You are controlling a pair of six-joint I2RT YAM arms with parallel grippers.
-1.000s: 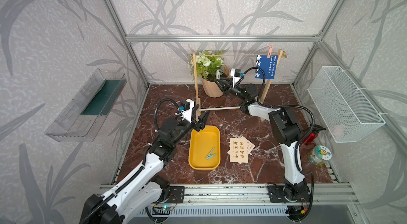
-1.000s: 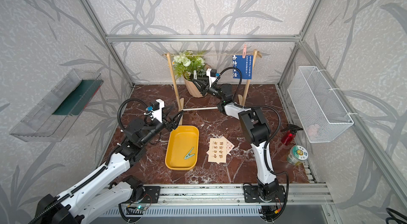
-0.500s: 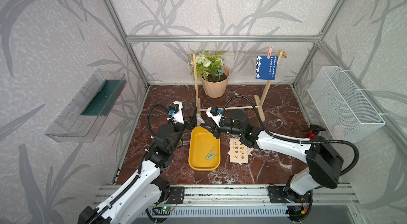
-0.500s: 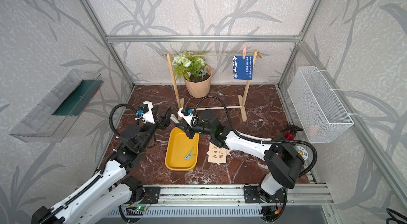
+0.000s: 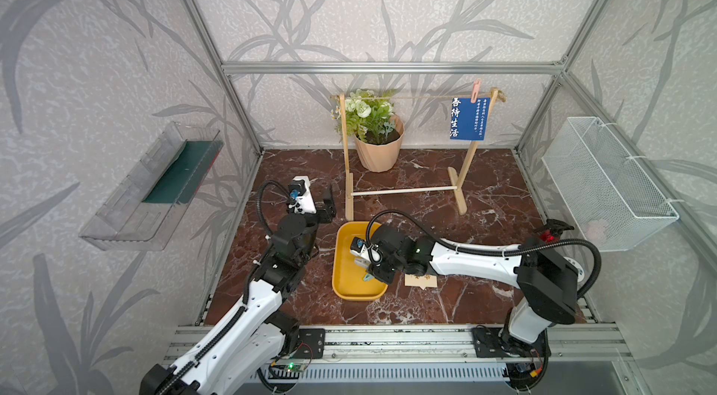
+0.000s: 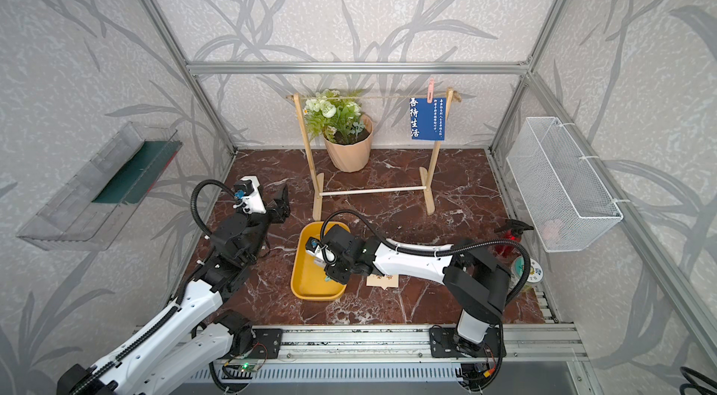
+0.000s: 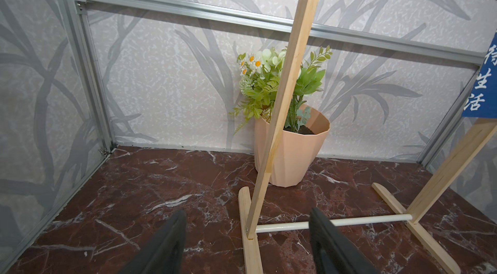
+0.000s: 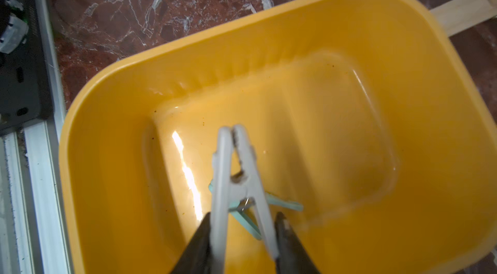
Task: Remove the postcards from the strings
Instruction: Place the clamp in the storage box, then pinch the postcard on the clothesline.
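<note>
Counter (image 5: 426,307): red-brown marble; carried everything listed below except the basket.
Wire basket (image 5: 605,187): white mesh, hung on the side wall by the right arm.
Rack (image 5: 346,164): light wood with two upright posts, stood toward the back of the counter.
Twine (image 5: 419,98): tan, stretched between the post tops; carried one card.
Potted plant (image 5: 378,148): peach pot, behind the rack, near the post farther from the basket.
Yellow tray (image 5: 351,288): on the counter in front of the rack, close to that same post's foot.
Blue postcard (image 5: 468,118): white calligraphy; hung from the twine close to the basket-side post.
Cream postcards (image 5: 421,281): lay flat on the counter just beside the tray, on its basket side; overlapping and mostly hidden under the right arm.
Left gripper (image 7: 247,212): near the plant-side foot, pointed at the rack; jaws wide apart, nothing between them.
Right gripper (image 8: 243,216): over the tray; jaws part-way apart, pressing on the spread legs of the white peg.
White peg (image 8: 231,167): tip closed, pointed at the tray floor.
Pink peg (image 5: 475,90): clipped the blue postcard's top edge to the twine.
Teal peg (image 8: 285,204): lay on the tray floor, beneath the white peg.
</note>
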